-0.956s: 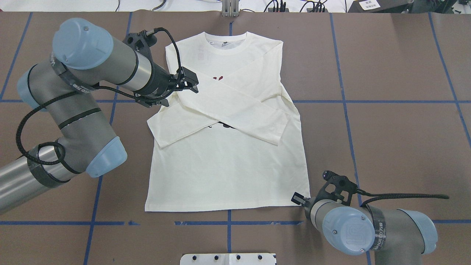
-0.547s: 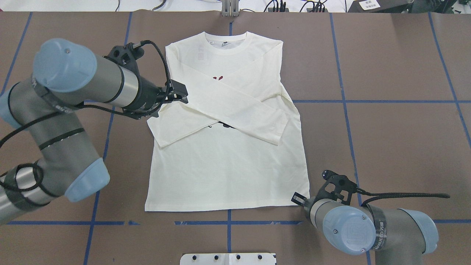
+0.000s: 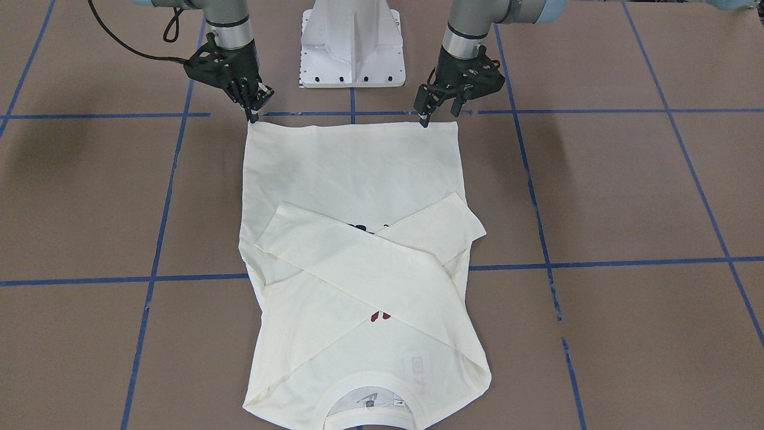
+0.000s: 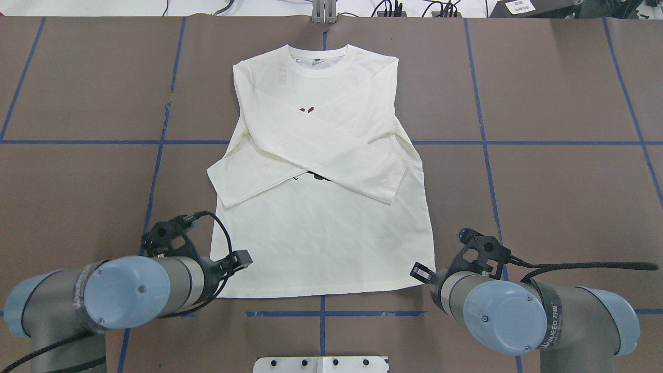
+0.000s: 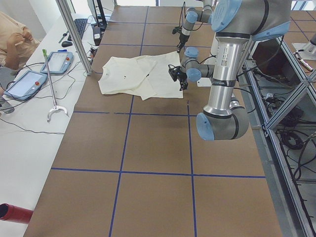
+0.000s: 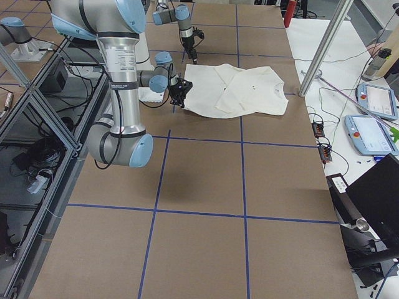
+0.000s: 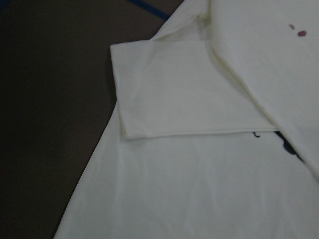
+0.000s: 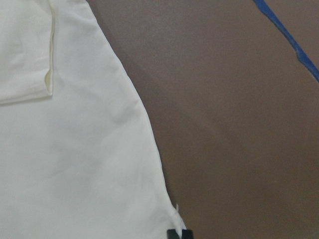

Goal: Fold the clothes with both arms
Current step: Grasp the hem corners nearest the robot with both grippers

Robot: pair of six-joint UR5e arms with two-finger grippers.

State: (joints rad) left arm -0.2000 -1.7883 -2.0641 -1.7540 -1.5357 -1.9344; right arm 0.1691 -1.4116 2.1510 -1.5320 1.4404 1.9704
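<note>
Cream T-shirt, sleeves crossed; left gripper, right gripper at its hem (right clenched, left open). Right wrist view shows fingertip at corner.

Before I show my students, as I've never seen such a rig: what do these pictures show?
Two grey tube-segment robot arms with black two-finger grippers work at a brown table marked with blue tape lines. One view faces the robot, one looks over its shoulders, two look from the table's ends, and two come from wrist cameras. A cream-white long-sleeved T-shirt lies flat, sleeves crossed. The left gripper and right gripper sit at its hem corners; the right one grips it, the left one does not.
</note>
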